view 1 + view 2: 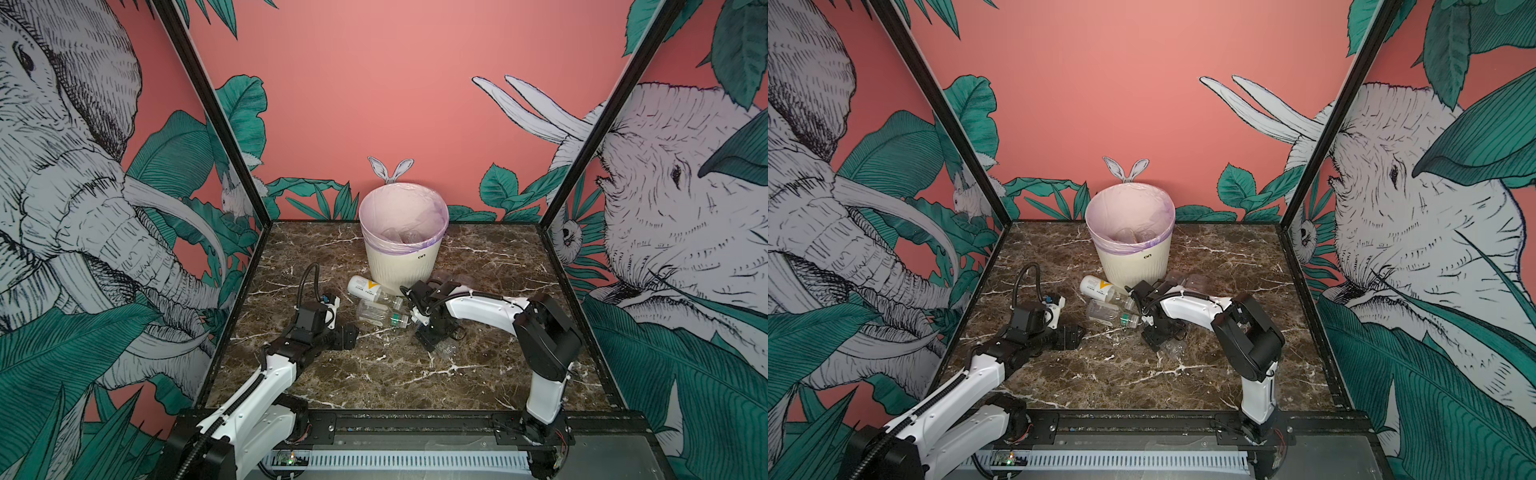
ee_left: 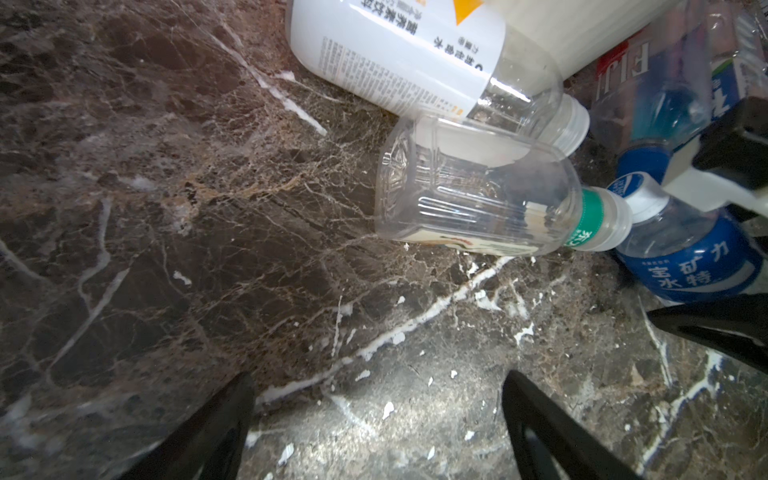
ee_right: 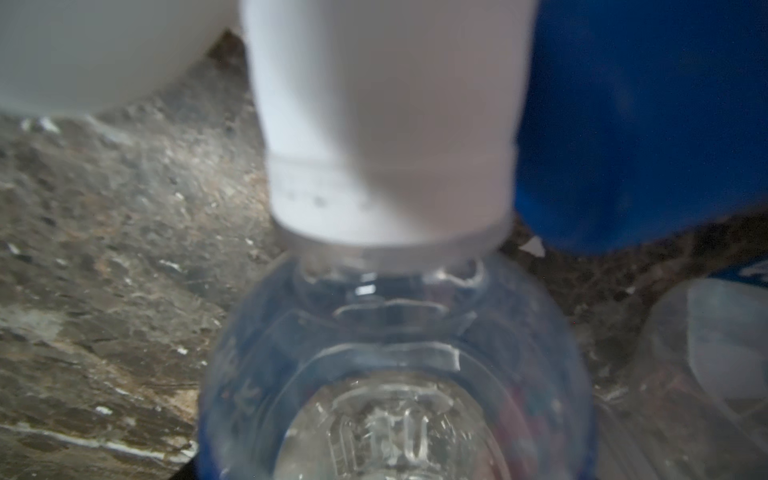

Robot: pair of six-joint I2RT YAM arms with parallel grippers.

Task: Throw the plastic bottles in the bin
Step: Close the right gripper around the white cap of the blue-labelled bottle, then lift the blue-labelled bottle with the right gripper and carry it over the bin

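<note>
The bin (image 1: 402,253) stands at the back middle with clear bottles inside its liner. Just in front of it lie a white-labelled bottle (image 1: 365,286) and a clear bottle with a green neck band (image 1: 380,314); both also show in the left wrist view, the white-labelled bottle (image 2: 395,54) and the clear bottle (image 2: 478,199). My left gripper (image 1: 347,334) is held low over the table to their left, open and empty. My right gripper (image 1: 432,337) is pressed down over a clear white-capped bottle (image 3: 390,332) lying on the table. That bottle fills the right wrist view and hides the fingers.
A blue-labelled bottle (image 2: 685,257) and a red-and-blue labelled bottle (image 2: 656,83) lie beside the right arm near the bin's foot. Black frame posts and printed walls close in the marble table (image 1: 374,382) on three sides.
</note>
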